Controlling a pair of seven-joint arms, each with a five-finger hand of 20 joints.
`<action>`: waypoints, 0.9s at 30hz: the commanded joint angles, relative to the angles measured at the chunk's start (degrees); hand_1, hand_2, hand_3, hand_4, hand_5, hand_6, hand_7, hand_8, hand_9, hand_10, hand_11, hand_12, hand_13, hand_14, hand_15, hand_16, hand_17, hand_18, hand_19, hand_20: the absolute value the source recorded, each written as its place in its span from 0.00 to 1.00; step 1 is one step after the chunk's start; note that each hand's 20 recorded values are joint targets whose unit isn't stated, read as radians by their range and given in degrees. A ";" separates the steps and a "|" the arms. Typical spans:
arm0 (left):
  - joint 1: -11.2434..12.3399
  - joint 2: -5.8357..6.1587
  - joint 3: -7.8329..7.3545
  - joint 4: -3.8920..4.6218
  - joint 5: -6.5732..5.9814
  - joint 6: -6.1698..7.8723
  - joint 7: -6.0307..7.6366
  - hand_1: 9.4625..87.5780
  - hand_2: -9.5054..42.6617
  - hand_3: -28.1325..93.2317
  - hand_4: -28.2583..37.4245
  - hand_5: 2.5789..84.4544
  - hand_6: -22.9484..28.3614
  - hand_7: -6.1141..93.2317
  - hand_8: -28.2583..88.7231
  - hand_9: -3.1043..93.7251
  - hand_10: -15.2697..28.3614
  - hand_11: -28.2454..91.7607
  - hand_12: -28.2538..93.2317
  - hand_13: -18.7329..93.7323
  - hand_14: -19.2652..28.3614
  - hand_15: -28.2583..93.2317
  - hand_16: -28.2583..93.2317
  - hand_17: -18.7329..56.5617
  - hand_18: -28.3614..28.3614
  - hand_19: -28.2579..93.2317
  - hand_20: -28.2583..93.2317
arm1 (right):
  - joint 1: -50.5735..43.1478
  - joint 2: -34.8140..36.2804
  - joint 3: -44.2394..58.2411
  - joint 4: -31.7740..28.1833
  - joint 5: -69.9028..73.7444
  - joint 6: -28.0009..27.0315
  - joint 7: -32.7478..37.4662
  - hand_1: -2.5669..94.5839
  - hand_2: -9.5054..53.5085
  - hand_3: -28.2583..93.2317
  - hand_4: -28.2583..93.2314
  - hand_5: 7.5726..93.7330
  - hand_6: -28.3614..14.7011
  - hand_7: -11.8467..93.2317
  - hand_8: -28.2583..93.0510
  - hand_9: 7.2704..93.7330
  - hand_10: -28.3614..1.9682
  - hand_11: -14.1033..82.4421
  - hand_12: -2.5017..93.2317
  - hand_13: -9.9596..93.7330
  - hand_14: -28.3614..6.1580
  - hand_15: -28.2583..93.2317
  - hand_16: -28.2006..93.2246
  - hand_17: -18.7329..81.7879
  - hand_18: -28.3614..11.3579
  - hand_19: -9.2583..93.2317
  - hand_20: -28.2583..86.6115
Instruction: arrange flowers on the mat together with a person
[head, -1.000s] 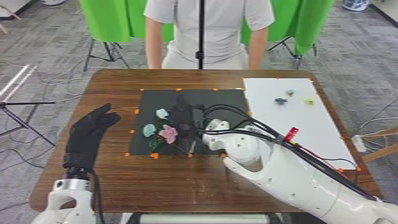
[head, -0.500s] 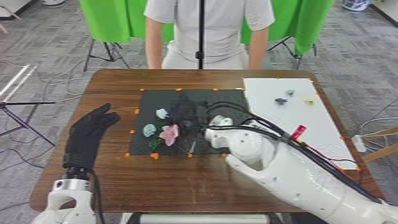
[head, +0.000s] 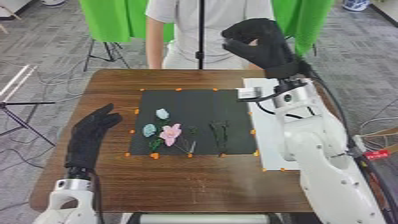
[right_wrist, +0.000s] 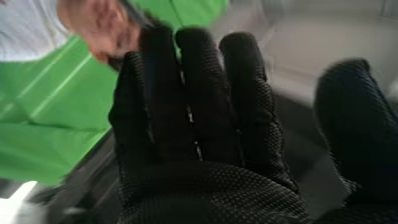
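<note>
Green cloth (head: 105, 22) beyond the brown table (head: 160, 185), black stand (head: 25, 103) on gray carpet (head: 44, 50), blue-and-white pot (head: 356, 4)

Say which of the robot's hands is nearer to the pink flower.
Left: the left hand is off the mat, left of the pink flower; the right hand is farther, past the mat's far edge.

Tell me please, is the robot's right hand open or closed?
Open: the right hand has its fingers straight up, with the thumb standing well apart from them and nothing held between.
</note>
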 joint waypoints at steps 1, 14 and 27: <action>-0.52 -0.75 1.67 -0.02 1.66 -1.39 0.12 0.20 0.15 0.79 0.13 0.57 0.54 0.19 0.20 0.53 0.68 0.41 0.37 0.50 0.79 0.39 0.25 0.36 0.69 0.27 0.38 | -26.37 -9.01 15.90 -1.30 53.12 -14.12 -4.15 0.18 0.23 0.85 0.10 0.48 0.61 0.19 0.17 0.51 0.44 0.22 0.19 0.47 0.44 0.32 0.40 0.43 0.39 0.19 0.52; -2.05 -0.48 2.60 -0.64 4.33 -1.71 -0.10 0.20 0.15 0.79 0.12 0.57 0.53 0.19 0.20 0.53 0.68 0.41 0.37 0.50 0.79 0.38 0.26 0.34 0.71 0.26 0.38 | -34.82 -11.04 18.69 -2.57 53.72 -10.84 -8.89 0.07 0.25 0.88 0.08 0.37 0.62 0.17 0.17 0.40 0.49 0.19 0.12 0.39 0.58 0.31 0.30 0.37 0.39 0.10 0.45; -2.58 -0.33 3.49 -0.47 5.36 -2.42 -0.03 0.20 0.16 0.79 0.12 0.57 0.54 0.19 0.20 0.53 0.68 0.41 0.37 0.50 0.79 0.39 0.26 0.33 0.69 0.25 0.37 | -34.55 -10.65 19.58 -2.05 53.08 -11.25 -10.67 0.07 0.24 0.89 0.08 0.38 0.62 0.18 0.17 0.40 0.48 0.19 0.13 0.38 0.56 0.32 0.28 0.37 0.39 0.10 0.45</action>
